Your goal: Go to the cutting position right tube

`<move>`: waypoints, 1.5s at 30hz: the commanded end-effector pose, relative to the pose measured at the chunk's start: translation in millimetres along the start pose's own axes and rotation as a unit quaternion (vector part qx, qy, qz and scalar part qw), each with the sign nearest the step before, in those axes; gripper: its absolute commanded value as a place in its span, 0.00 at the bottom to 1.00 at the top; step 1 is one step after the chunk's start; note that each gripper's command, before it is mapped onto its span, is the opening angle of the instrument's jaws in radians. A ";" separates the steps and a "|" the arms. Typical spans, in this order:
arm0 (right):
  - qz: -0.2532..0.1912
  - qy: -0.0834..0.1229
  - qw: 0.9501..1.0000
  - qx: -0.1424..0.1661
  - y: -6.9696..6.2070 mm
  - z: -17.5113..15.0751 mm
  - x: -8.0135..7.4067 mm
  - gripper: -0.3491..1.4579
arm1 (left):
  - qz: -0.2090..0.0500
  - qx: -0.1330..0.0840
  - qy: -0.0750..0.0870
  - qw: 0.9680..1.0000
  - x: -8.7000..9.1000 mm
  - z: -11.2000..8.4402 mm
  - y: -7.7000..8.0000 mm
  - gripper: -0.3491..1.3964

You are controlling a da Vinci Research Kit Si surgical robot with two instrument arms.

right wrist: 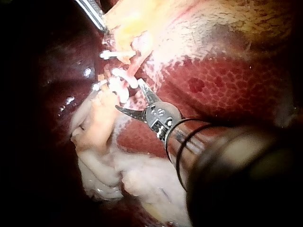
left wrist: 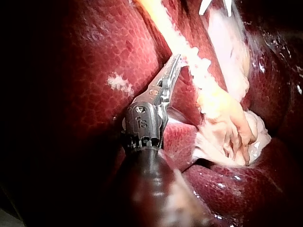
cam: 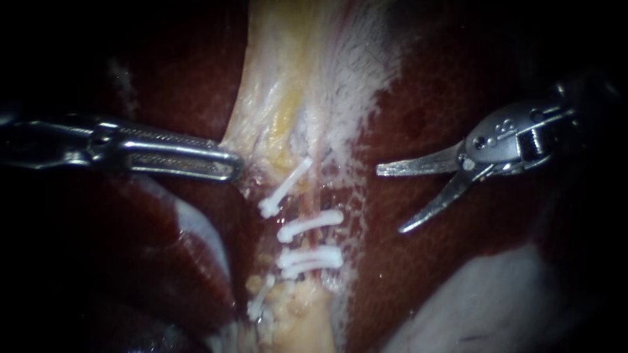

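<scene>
Several white clips point(cam: 309, 225) cross a pale, pinkish tube point(cam: 315, 242) that runs down from the yellowish gallbladder tissue point(cam: 281, 98). My right instrument point(cam: 389, 201) hovers over the dark red liver, to the right of the clips and apart from them, its two slim blades open. In the right wrist view its open blades point(right wrist: 129, 96) point at the clips point(right wrist: 120, 78), close to them. My left instrument point(cam: 229, 163) comes in level, its jaws shut on the pale tissue edge just above the top clip point(cam: 284, 189). The left wrist view shows only its jaw tips meeting that yellow strand.
Liver point(cam: 445, 98) surrounds the clipped tube on both sides. A pale whitish fold point(cam: 497, 301) lies below the right instrument. Ragged pale tissue point(left wrist: 232, 137) sits beside the left instrument's shaft. In the right wrist view the left instrument point(right wrist: 92, 14) shows beyond the clips.
</scene>
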 end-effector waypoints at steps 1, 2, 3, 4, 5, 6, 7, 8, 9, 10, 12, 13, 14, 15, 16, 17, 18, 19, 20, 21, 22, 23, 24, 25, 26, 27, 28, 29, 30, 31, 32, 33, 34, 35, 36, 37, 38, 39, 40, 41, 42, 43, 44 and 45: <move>0.000 0.000 1.000 0.000 0.0 0.0 0.0 0.99 | 0.000 0.000 0.000 1.000 0.0 0.0 0.0 0.00; 0.000 0.000 1.000 0.000 0.0 0.0 0.0 0.99 | 0.000 0.000 0.000 1.000 0.0 0.0 0.0 0.00; 0.000 0.000 1.000 -0.002 0.0 0.0 0.0 0.99 | 0.000 0.000 0.000 1.000 -0.1 -0.1 0.0 0.00; 0.000 0.000 1.000 0.003 -0.1 0.1 -0.1 0.99 | 0.000 0.000 0.000 1.000 -0.2 -0.2 -0.1 0.00; 0.008 0.000 1.000 0.006 -0.1 0.2 -0.2 0.99 | -0.001 0.001 0.000 1.000 -0.4 -0.3 0.0 0.00; 0.022 0.000 1.000 0.010 -0.3 0.3 -0.4 0.99 | -0.001 0.002 0.000 1.000 -0.7 -0.5 0.0 0.00; 0.033 -0.001 0.999 0.012 -0.4 0.4 -0.5 0.99 | -0.002 0.003 0.001 1.000 -0.9 -0.7 0.0 0.00; 0.041 -0.001 0.999 0.012 -0.5 0.6 -0.7 0.99 | -0.003 0.006 0.001 1.000 -1.2 -1.1 0.1 0.00; 0.051 -0.002 0.999 0.016 -0.7 0.8 -0.9 0.99 | -0.004 0.004 0.001 1.000 -1.7 -1.6 0.3 0.00; 0.059 -0.002 0.998 0.020 -0.9 1.0 -1.1 0.99 | -0.005 0.002 0.000 1.000 -2.2 -2.1 0.4 0.00; 0.077 -0.003 0.997 0.032 -1.3 1.5 -1.6 0.96 | -0.011 -0.001 0.000 1.000 -3.1 -3.1 0.7 0.00; 0.081 -0.004 0.996 0.038 -1.5 1.7 -1.8 0.95 | -0.008 -0.004 0.000 1.000 -3.8 -3.7 0.9 0.00; 0.085 -0.004 0.995 0.044 -1.7 2.0 -2.0 0.94 | -0.006 -0.005 -0.002 1.000 -4.2 -4.2 0.9 0.00; 0.092 -0.005 0.994 0.050 -1.9 2.3 -2.3 0.93 | -0.007 -0.007 -0.004 1.000 -4.6 -4.6 1.0 0.00; 0.096 -0.006 0.994 0.054 -2.0 2.6 -2.5 0.92 | -0.003 -0.006 -0.007 1.000 -5.0 -5.1 0.9 0.00; 0.101 -0.007 0.993 0.059 -2.2 2.9 -2.7 0.91 | -0.004 -0.009 -0.007 1.000 -5.3 -5.5 0.9 0.00; 0.108 -0.008 0.992 0.064 -2.4 3.1 -2.8 0.91 | -0.002 -0.009 -0.009 1.000 -5.5 -5.8 0.8 0.00; 0.115 -0.010 0.991 0.069 -2.6 3.5 -3.0 0.90 | -0.003 -0.008 -0.010 1.000 -5.8 -6.1 0.6 0.00; 0.120 -0.011 0.990 0.074 -2.7 3.9 -3.1 0.90 | -0.001 -0.009 -0.012 1.000 -6.3 -6.5 0.4 0.00; 0.124 -0.012 0.989 0.077 -2.8 4.2 -3.3 0.89 | 0.000 -0.010 -0.014 1.000 -6.6 -6.8 0.2 0.00; 0.130 -0.013 0.988 0.081 -3.0 4.6 -3.4 0.88 | 0.002 -0.010 -0.017 1.000 -7.0 -7.1 -0.1 0.00; 0.136 -0.015 0.987 0.086 -3.2 4.9 -3.6 0.87 | 0.001 -0.010 -0.017 1.000 -7.2 -7.3 -0.3 0.00; 0.142 -0.016 0.986 0.091 -3.3 5.2 -3.7 0.87 | 0.003 -0.010 -0.020 1.000 -7.6 -7.6 -0.6 0.00; 0.146 -0.018 0.985 0.095 -3.5 5.6 -3.9 0.86 | 0.005 -0.010 -0.021 1.000 -7.9 -7.8 -0.9 0.00; 0.151 -0.020 0.984 0.098 -3.6 5.9 -4.0 0.86 | 0.007 -0.010 -0.023 1.000 -8.1 -8.0 -1.3 0.00; 0.153 -0.021 0.983 0.101 -3.7 6.2 -4.1 0.85 | 0.007 -0.010 -0.023 1.000 -8.3 -8.1 -1.5 0.00; 0.160 -0.023 0.981 0.105 -3.9 6.5 -4.2 0.83 | 0.006 -0.011 -0.023 1.000 -8.4 -8.2 -1.8 0.00; 0.165 -0.025 0.980 0.108 -3.9 6.8 -4.2 0.82 | 0.009 -0.011 -0.025 1.000 -8.5 -8.3 -2.1 0.00; 0.168 -0.026 0.979 0.111 -4.0 7.0 -4.3 0.81 | 0.008 -0.012 -0.025 1.000 -8.6 -8.3 -2.3 0.00; 0.170 -0.028 0.978 0.115 -4.1 7.3 -4.3 0.80 | 0.008 -0.012 -0.025 1.000 -8.6 -8.3 -2.4 0.00; 0.173 -0.029 0.977 0.117 -4.1 7.6 -4.3 0.79 | 0.008 -0.012 -0.025 1.000 -8.7 -8.4 -2.6 0.00; 0.174 -0.030 0.977 0.120 -4.1 7.8 -4.3 0.78 | 0.008 -0.012 -0.025 1.000 -8.7 -8.4 -2.6 0.00; 0.177 -0.031 0.976 0.122 -4.1 8.1 -4.2 0.77 | 0.008 -0.012 -0.025 1.000 -8.7 -8.4 -2.6 0.00; 0.181 -0.032 0.975 0.124 -4.2 8.4 -4.2 0.76 | 0.008 -0.012 -0.025 1.000 -8.7 -8.4 -2.7 0.00; 0.182 -0.033 0.975 0.125 -4.2 8.6 -4.2 0.75 | 0.008 -0.012 -0.025 1.000 -8.7 -8.4 -2.7 0.00; 0.183 -0.034 0.974 0.127 -4.2 8.9 -4.2 0.74 | 0.008 -0.012 -0.025 1.000 -8.7 -8.4 -2.7 0.00; 0.187 -0.036 0.973 0.128 -4.2 9.2 -4.1 0.73 | 0.008 -0.012 -0.025 1.000 -8.7 -8.4 -2.7 0.00; 0.188 -0.036 0.973 0.129 -4.2 9.5 -4.1 0.72 | 0.008 -0.012 -0.025 1.000 -8.7 -8.4 -2.7 0.00; 0.190 -0.038 0.972 0.132 -4.3 9.7 -4.1 0.71 | 0.008 -0.012 -0.025 1.000 -8.7 -8.4 -2.7 0.00; 0.191 -0.038 0.972 0.133 -4.3 10.0 -4.0 0.70 | 0.008 -0.013 -0.025 1.000 -8.7 -8.4 -2.7 0.00; 0.192 -0.039 0.971 0.134 -4.2 10.2 -4.0 0.69 | 0.008 -0.013 -0.025 1.000 -8.7 -8.4 -2.8 0.00; 0.196 -0.041 0.970 0.136 -4.2 10.5 -3.9 0.67 | 0.008 -0.013 -0.025 1.000 -8.7 -8.4 -2.8 0.00; 0.197 -0.042 0.970 0.137 -4.2 10.8 -3.8 0.65 | 0.008 -0.013 -0.025 1.000 -8.7 -8.4 -2.8 0.00; 0.200 -0.042 0.969 0.138 -4.1 11.0 -3.7 0.65 | 0.008 -0.013 -0.025 1.000 -8.8 -8.4 -2.9 0.00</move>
